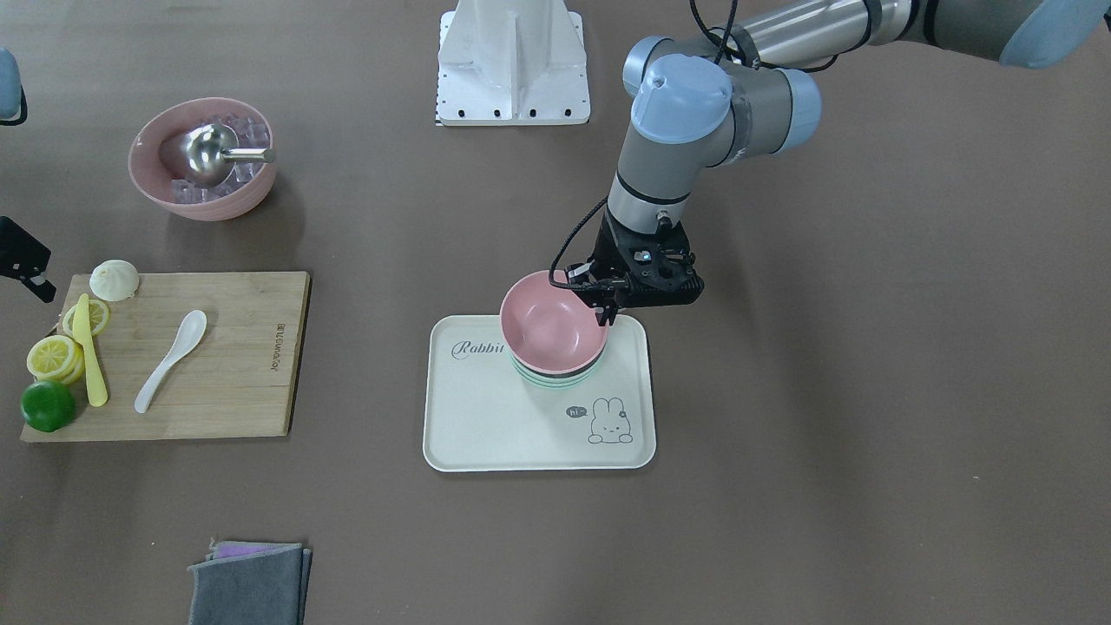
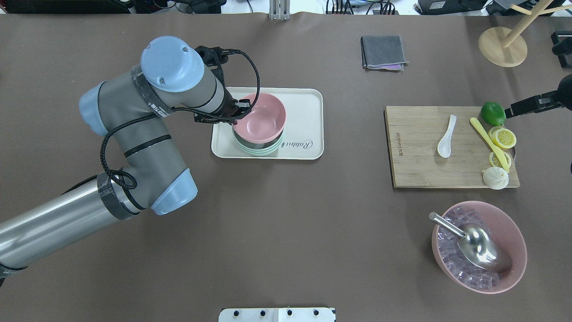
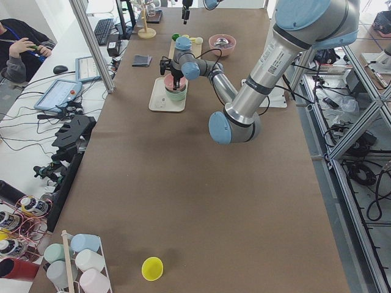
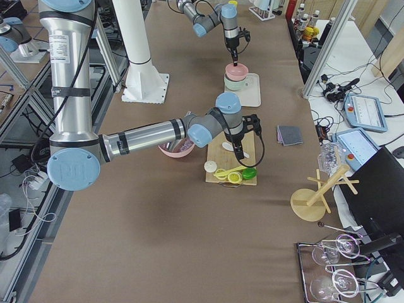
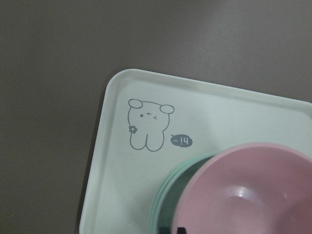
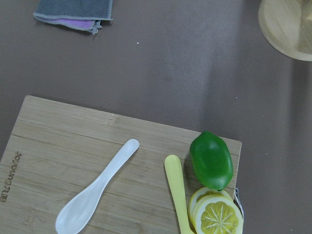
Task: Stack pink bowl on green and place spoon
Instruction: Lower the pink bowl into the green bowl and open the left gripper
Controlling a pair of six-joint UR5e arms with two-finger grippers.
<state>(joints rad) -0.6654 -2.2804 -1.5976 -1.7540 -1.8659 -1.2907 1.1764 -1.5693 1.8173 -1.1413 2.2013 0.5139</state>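
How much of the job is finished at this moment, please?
Done: the pink bowl has been brought over the green bowl on the tray. In hand: the left gripper is at its rim; not yet released. Left: the spoon lies untouched on the cutting board.

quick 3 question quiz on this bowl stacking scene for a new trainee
1. True or false: the white ceramic spoon lies in the empty pink bowl.
2. What is that empty pink bowl held above? A) a stack of green bowls B) a folded grey cloth C) a bowl of ice cubes
3. Fill in: the tool at the empty pink bowl's rim belongs to the robot's ___ arm.
Key: 1 false, the spoon lies on the wooden cutting board. 2 A. 3 left.
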